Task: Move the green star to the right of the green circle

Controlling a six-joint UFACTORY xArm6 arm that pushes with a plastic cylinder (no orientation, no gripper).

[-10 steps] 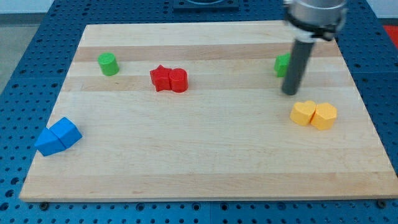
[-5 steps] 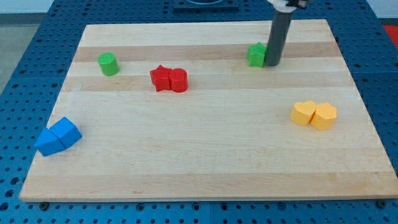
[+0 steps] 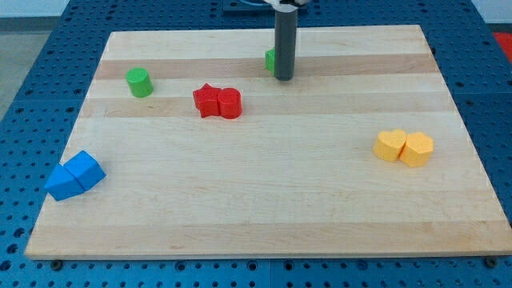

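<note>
Green star (image 3: 271, 59), near the desk's top edge and mostly hidden behind my tip (image 3: 283, 78), which holds nothing, is judged mid-push leftward; a continued push toward the green circle (image 3: 139, 82) is called for.

**Wood, matt blocks, pegged metal**

The board (image 3: 264, 200) is pale, smooth wood with visible grain bands. The green star (image 3: 270, 60), green circle (image 3: 139, 82), red (image 3: 217, 102), yellow (image 3: 404, 148) and blue blocks (image 3: 74, 175) look matt. The rod (image 3: 284, 44) is dull dark grey. The blue table (image 3: 28, 104) is perforated
</note>
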